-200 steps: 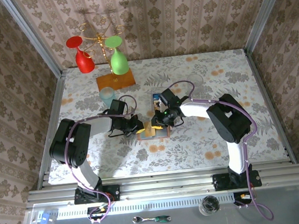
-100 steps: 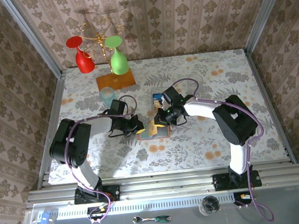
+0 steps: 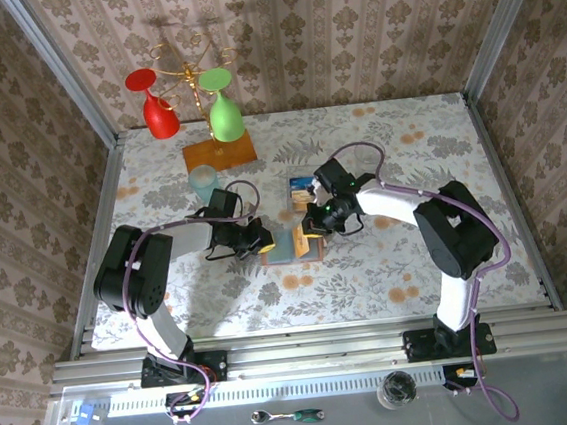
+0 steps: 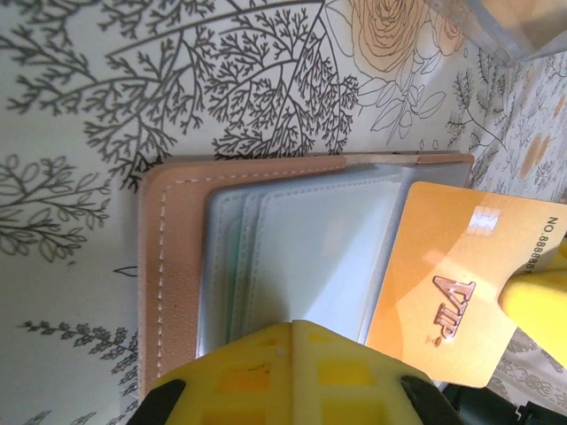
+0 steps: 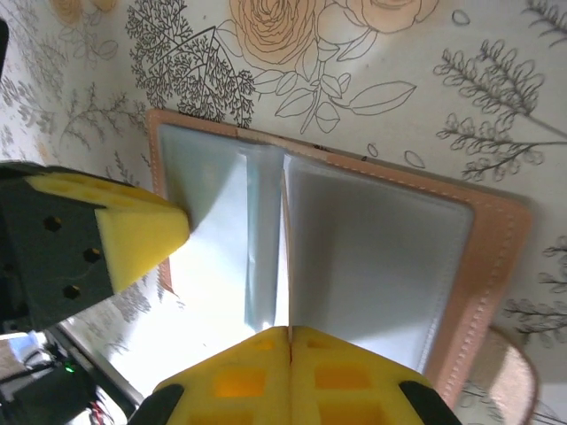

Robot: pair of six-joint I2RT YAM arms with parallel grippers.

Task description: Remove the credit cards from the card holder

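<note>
The tan-pink card holder [image 3: 282, 249] lies open on the floral table between both grippers, its blue-grey sleeves [image 4: 310, 239] fanned out. My left gripper [image 3: 263, 241] [image 4: 297, 326] is shut on one sleeve leaf at the holder's left half. An orange card [image 4: 452, 274] marked VIP sticks out of the holder's right side [image 3: 313, 236]. My right gripper [image 3: 316, 224] [image 5: 290, 329] is shut on that card, which runs edge-on between its fingers in the right wrist view. The leather cover [image 5: 492, 266] lies flat under the sleeves.
A clear box with a blue card [image 3: 301, 184] in it stands on the table just behind the holder. Farther back left stand a pale blue cup [image 3: 202, 183] and the glass rack's orange wooden base [image 3: 219, 153] with a red glass [image 3: 159, 114] and a green glass [image 3: 224, 116].
My right gripper has drawn back to the right with the orange card, sliding it further out of the holder. The left gripper has stayed in place on the sleeve.
</note>
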